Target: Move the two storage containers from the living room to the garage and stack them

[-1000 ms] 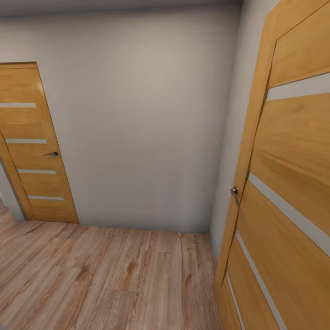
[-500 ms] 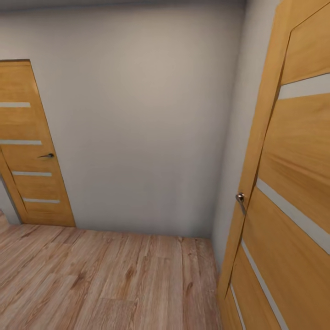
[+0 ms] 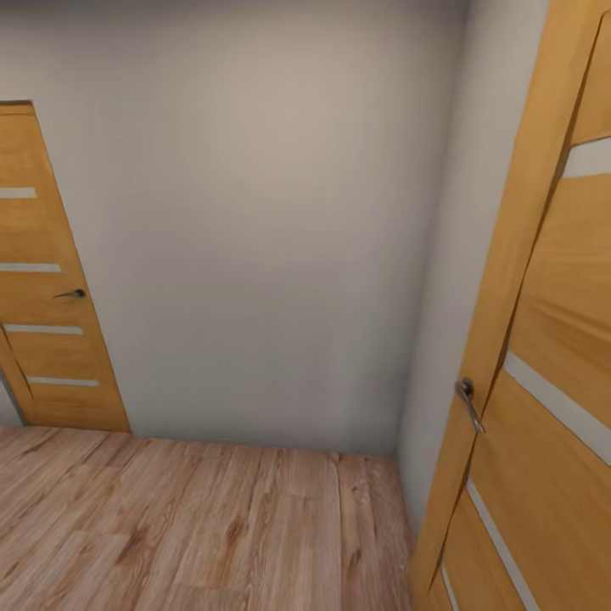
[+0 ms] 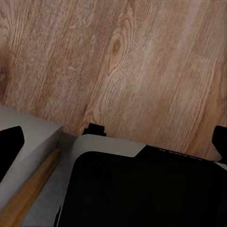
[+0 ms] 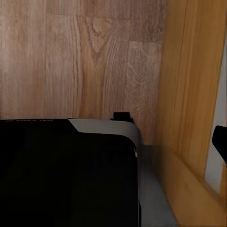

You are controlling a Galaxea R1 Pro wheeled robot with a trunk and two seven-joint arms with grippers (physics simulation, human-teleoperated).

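Observation:
The storage containers are out of view, and so is the garage. I face a corner of a passage with a light wood plank floor (image 3: pixel 195 526) and a plain grey wall (image 3: pixel 255 238). In the left wrist view, my left gripper (image 4: pixel 115 144) hangs open over the planks, its dark fingertips (image 4: pixel 10 146) at the picture's two sides and nothing between them. In the right wrist view, my right gripper (image 5: pixel 113 142) is also open and empty; one fingertip (image 5: pixel 220 142) shows beside a door's wood, and the other is lost against my dark base.
A shut wooden door (image 3: pixel 42 280) with a lever handle (image 3: pixel 72 294) stands at the far left. Another wooden door (image 3: pixel 552 382) with a metal handle (image 3: pixel 467 400) is very close on my right. My dark base (image 4: pixel 142 189) sits below both grippers.
The whole head view has shifted: the left door slid left and the right door slid right and grew, so the camera has moved closer to the grey wall. Nothing else has moved.

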